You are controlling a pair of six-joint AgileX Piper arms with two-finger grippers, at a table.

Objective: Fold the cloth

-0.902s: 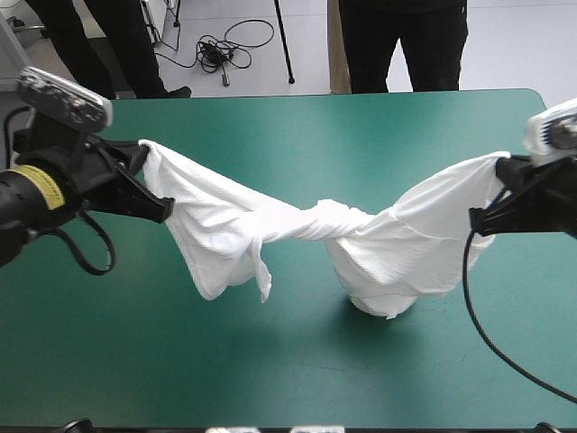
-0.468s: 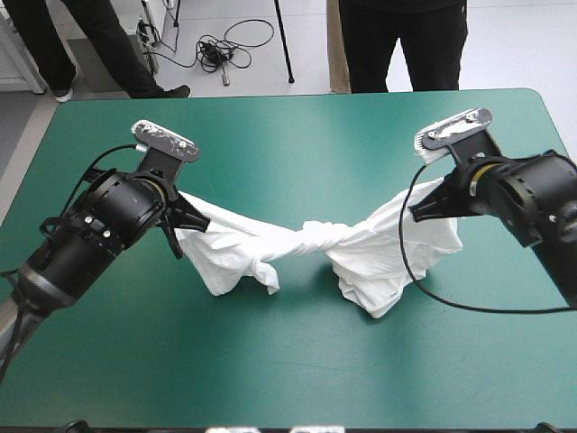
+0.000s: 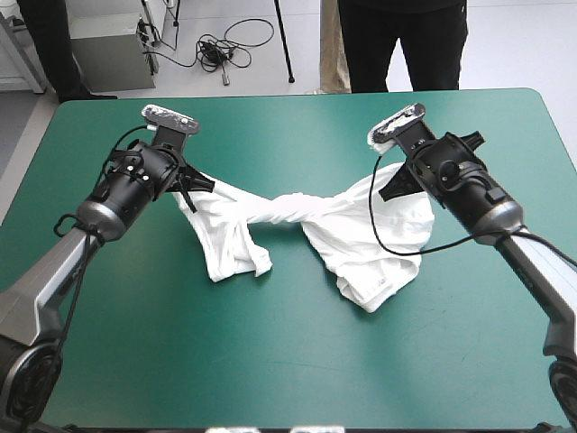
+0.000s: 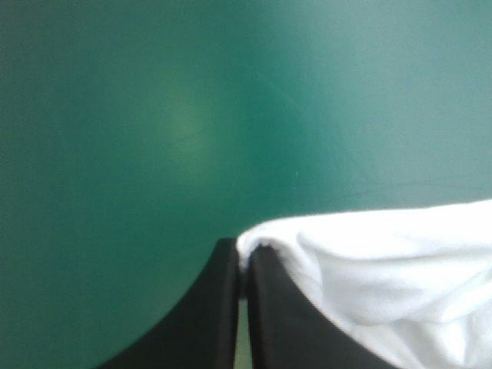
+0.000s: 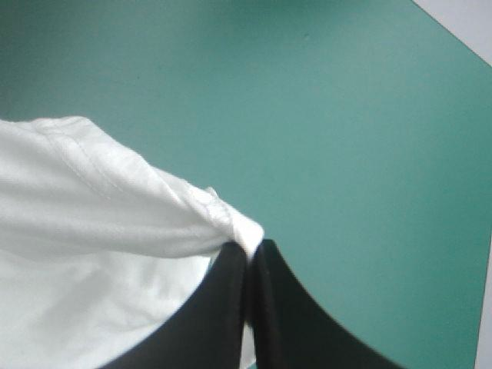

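Note:
The white T-shirt (image 3: 297,225), its two ends held up by the grippers, lies mostly on the middle of the teal-green table, twisted into a rope at its centre, with loose ends drooping onto the cover on either side. My left gripper (image 3: 187,187) is shut on the T-shirt's left end; in the left wrist view the black fingers (image 4: 223,307) pinch a white fold (image 4: 369,269). My right gripper (image 3: 389,188) is shut on the T-shirt's right end, and the right wrist view shows a hemmed edge (image 5: 115,207) caught at the fingertips (image 5: 250,257).
Bare teal-green cover (image 3: 270,361) lies all around the shirt, wide toward the near edge. The far edge of the table (image 3: 288,95) runs behind both grippers.
Both arms have swung inward and toward the table's far side, lowering the shirt. Its gripped ends are still held above the cover and the twisted middle lies slacker.

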